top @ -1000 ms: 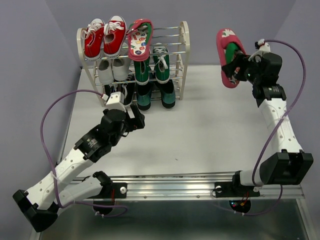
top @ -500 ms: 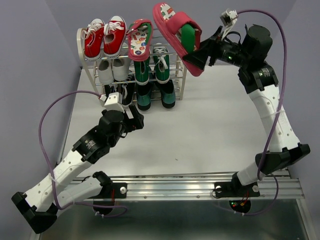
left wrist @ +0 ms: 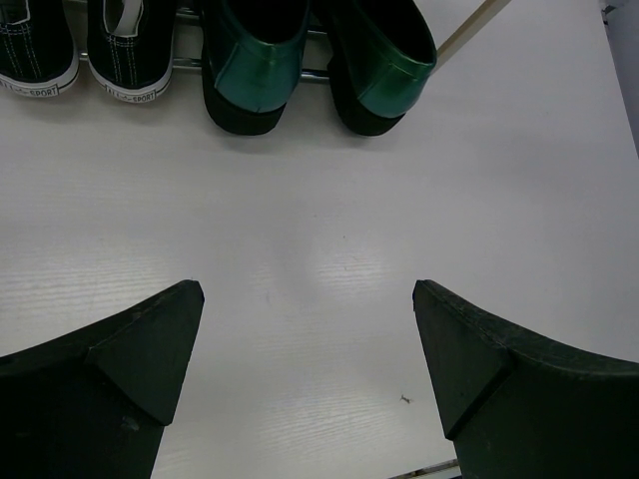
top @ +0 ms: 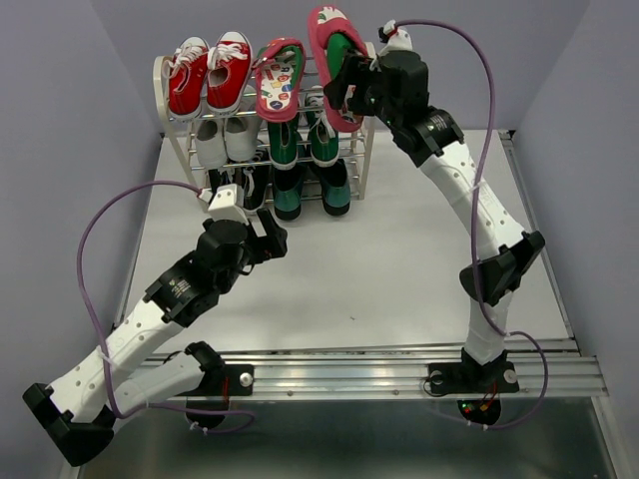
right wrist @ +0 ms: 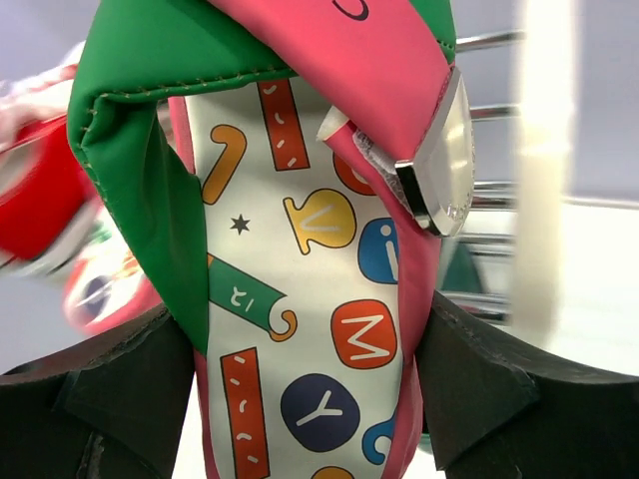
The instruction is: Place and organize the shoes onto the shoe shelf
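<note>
Step in hand: last shoe going onto the rack. The right hand [top: 342,90] is clamping the second pink-red flip-flop [top: 321,38] across its heel half. In the right wrist view its two fingers [right wrist: 479,389] are pressing either edge of the lettered white footbed [right wrist: 310,299], with the green strap arching beyond.

The flip-flop is hanging over the right end of the shoe shelf [top: 366,150] at top-tier level, just beside its mate [top: 280,80], which is lying on the top rods. It is tipped steeply, strap end high. I cannot tell whether the heel is touching the rods.

Rest of the rack:
- Red sneakers [top: 210,75] are sharing the top tier.
- White sneakers [top: 225,140] and green canvas sneakers [top: 321,135] are sitting on the middle tier.
- Black sneakers [left wrist: 40,60] and glossy teal loafers [left wrist: 250,70] are sitting on the bottom tier.

The left hand [left wrist: 308,299] is hovering well above the desk [top: 399,259] in front of the loafers, fingers wide apart, gripping nothing.

Judgement: the task is looking nearly complete, with one open slot at top right.

Next move is calling for:
- levelling the flip-flop so the sole lies flat across the rods;
- lining it up parallel to its mate and inside the cream side frame;
- lowering it, then parting the fingers.

Risk: a tilted release could be letting the thin sole slip between the rods.
</note>
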